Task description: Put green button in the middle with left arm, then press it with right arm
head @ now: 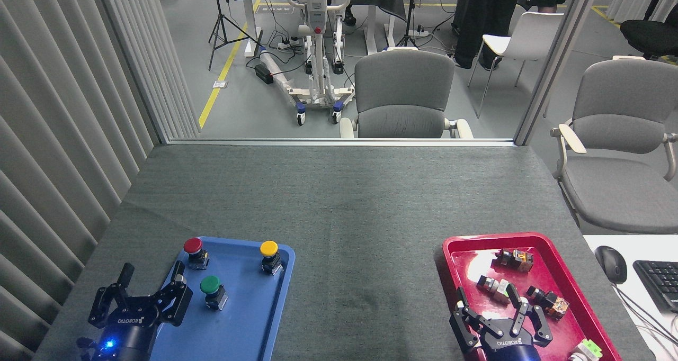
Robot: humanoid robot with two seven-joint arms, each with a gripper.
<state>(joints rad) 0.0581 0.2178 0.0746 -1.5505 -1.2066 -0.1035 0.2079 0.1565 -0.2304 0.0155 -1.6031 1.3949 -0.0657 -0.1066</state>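
Standing upright in the blue tray (280, 255), the green button (212, 290) waits below the red button (195, 251) and left of the yellow button (270, 255), off the bare grey cloth (365, 218) at the middle. The left gripper (143, 292) hovers over the tray's left rim, fingers spread apart and empty, just beside the green button without touching it. The right gripper (498, 318) hangs over the red tray (551, 244), fingers splayed, partly covering small switch parts (548, 301) there. Both arms are cut off by the lower frame edge.
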